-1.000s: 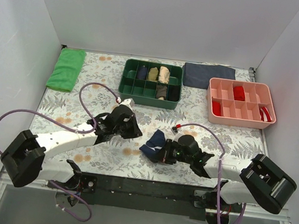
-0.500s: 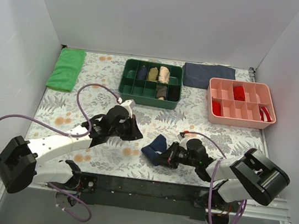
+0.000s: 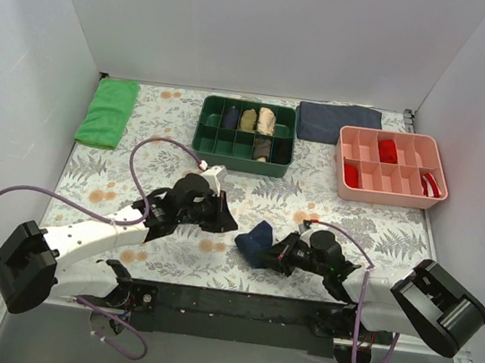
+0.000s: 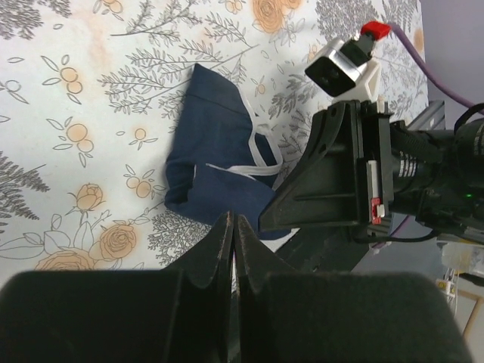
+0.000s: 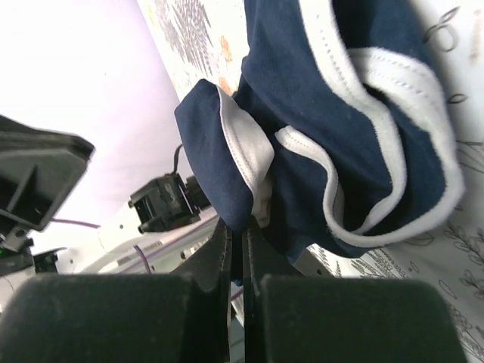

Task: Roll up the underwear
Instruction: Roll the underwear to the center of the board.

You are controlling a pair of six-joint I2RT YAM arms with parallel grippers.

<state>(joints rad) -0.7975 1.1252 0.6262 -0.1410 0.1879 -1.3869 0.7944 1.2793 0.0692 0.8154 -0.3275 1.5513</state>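
The navy underwear point(image 3: 255, 240) with white piping lies bunched on the floral tabletop point(image 3: 132, 193) near the front middle. My right gripper point(image 3: 276, 256) comes in low from the right and is shut on a fold at its near edge. In the right wrist view the fabric point(image 5: 333, 98) hangs crumpled just above the closed fingertips point(image 5: 242, 227), a white-edged flap pinched between them. My left gripper point(image 3: 228, 225) is shut and empty just left of the underwear. In the left wrist view its tips point(image 4: 233, 221) point at the garment point(image 4: 215, 162), with the right gripper point(image 4: 340, 178) beyond.
A green divided tray point(image 3: 240, 164) holding rolled garments stands at the back centre. A pink tray point(image 3: 389, 198) with red items is at the back right. A dark grey-blue cloth point(image 3: 338, 123) lies between them and a green cloth point(image 3: 108, 111) at the back left.
My right gripper has slid slightly right, dragging the underwear with it. My left gripper has moved right, closer to the underwear.
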